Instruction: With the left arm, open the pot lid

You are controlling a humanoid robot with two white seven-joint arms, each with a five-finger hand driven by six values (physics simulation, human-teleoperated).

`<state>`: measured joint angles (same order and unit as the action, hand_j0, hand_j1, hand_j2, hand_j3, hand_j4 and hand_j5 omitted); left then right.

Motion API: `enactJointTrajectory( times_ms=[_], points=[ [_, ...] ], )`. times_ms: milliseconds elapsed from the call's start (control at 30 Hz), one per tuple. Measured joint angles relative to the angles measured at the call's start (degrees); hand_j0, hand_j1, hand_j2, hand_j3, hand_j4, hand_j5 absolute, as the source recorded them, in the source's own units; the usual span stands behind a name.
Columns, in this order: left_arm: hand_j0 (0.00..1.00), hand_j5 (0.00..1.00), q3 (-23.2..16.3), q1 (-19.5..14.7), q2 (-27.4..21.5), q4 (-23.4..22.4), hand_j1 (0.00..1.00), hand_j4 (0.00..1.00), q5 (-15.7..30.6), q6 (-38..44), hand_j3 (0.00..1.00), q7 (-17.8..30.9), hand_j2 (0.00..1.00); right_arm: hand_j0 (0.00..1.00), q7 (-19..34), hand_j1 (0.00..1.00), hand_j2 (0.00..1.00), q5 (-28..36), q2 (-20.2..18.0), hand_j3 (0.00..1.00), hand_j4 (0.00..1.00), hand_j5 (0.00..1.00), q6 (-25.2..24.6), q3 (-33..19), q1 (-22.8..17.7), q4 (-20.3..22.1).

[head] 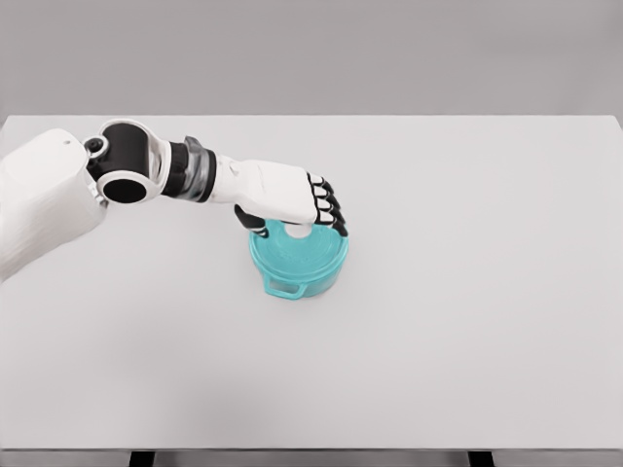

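A small teal pot (298, 263) stands on the white table (467, 292), a little left of the middle, with a loop handle (284, 289) facing the front. Its teal lid (300, 251) sits on top, and a pale knob (299, 231) shows at the lid's far side. My left hand (304, 216) reaches in from the left and hovers right over the lid, fingers still open to the right of the knob, thumb behind it on the left. The lid still looks seated on the pot. The right arm is out of view.
The white table stretches wide on all sides of the pot, its front edge near the bottom of the picture. My left forearm and elbow (127, 175) cross the table's left part above the surface.
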<state>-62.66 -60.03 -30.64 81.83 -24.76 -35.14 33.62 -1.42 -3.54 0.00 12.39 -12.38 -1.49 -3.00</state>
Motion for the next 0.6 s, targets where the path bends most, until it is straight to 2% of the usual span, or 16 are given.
enactJointTrajectory(
  times_ms=[433,600],
  points=[
    [0.86,0.86,-0.37,-0.09,0.08,0.08,0.86,0.86,0.25,0.00,0.86,-0.03,0.86,1.00,0.00,1.00,1.00,0.00,0.00,1.00,1.00,1.00,0.00,0.00,0.00,0.00],
    [0.78,0.78,-0.55,-0.09,0.16,0.08,0.78,0.78,0.19,0.00,0.78,0.01,0.78,1.00,0.00,1.00,1.00,0.00,0.00,1.00,1.00,1.00,0.00,0.00,0.00,0.00]
  ],
)
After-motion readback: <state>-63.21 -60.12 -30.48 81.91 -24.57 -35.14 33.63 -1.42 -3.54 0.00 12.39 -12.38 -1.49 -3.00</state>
